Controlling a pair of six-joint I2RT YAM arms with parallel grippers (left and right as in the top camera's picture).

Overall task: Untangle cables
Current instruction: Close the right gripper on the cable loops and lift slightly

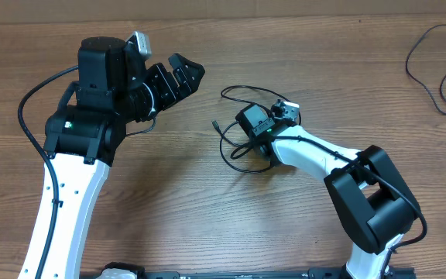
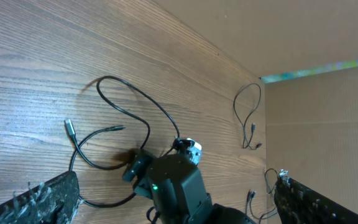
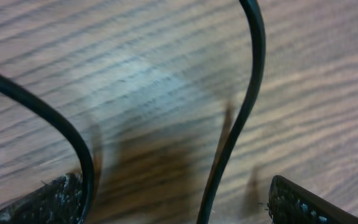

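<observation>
Overhead, the left end effector [image 1: 183,77] hangs released and empty over the upper left of the counter [image 1: 324,46]. It is well apart from the cable tangle [image 1: 238,87] lying at centre frame. The right end effector [image 1: 248,133] is low over that tangle. A separate cable [image 1: 408,58] lies at the upper right edge.

From the left wrist, that arm's fingers [image 2: 42,202] fill the lower corners, spread wide. The tangle's loops and one silvery plug tip [image 2: 68,126] sprawl left of centre.

From the right wrist, the fingers [image 3: 48,199] stand wide apart, gripping nothing. Two black strands [image 3: 253,74] run over the wood between them, the left strand just beside the left finger.
</observation>
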